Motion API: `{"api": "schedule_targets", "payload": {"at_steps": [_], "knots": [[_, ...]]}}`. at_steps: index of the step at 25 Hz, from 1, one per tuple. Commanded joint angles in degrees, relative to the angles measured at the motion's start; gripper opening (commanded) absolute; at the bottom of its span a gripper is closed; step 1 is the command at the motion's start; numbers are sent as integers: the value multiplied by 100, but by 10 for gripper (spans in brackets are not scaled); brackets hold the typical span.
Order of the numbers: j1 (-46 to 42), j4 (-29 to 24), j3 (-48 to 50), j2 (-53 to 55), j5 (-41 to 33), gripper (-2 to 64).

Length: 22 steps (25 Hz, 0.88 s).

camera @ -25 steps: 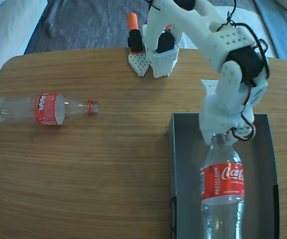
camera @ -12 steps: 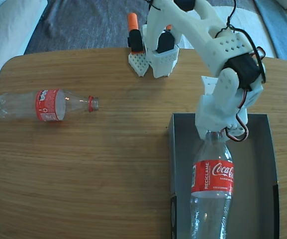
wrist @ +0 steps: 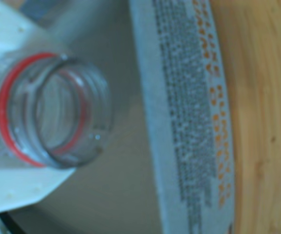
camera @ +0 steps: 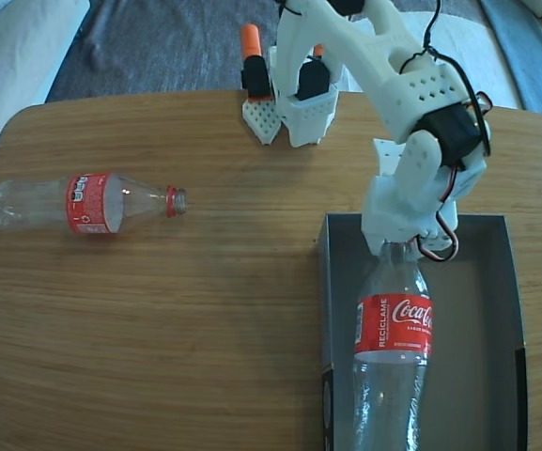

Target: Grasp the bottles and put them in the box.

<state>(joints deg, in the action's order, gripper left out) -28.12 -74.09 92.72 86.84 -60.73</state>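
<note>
While we scan the fixed view from the left, the first bottle (camera: 78, 202) lies on its side near the left edge of the table (camera: 186, 329), its open mouth pointing right and its red label around the middle. Nothing touches it, and it sits well apart from everything else. Moving right, at the far edge of the table we see the white arm base (camera: 306, 99) with an orange-tipped part (camera: 251, 42) just beside it. Further right, the dark grey-blue box (camera: 325, 282) sits at the near right corner of the table. The second bottle (camera: 390, 348) lies lengthwise in the left part of the box, its neck toward the far side at the gripper (camera: 400, 246). We see the jaws closed around that neck, so they're holding the bottle. Over in the wrist view, the open mouth with its red ring (wrist: 52, 109) fills the left side against a white finger (wrist: 13, 190), the box wall (wrist: 189, 122) runs down the middle, and wood shows on the right.
</note>
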Motion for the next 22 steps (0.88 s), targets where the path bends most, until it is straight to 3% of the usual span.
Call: {"api": "schedule_targets", "payload": {"at_steps": [1, 7, 22], "knots": [[26, 167, 26, 396, -35, -3], [167, 659, 9, 299, -149, -3], [378, 677, -26, -176, -439, -3]]}}
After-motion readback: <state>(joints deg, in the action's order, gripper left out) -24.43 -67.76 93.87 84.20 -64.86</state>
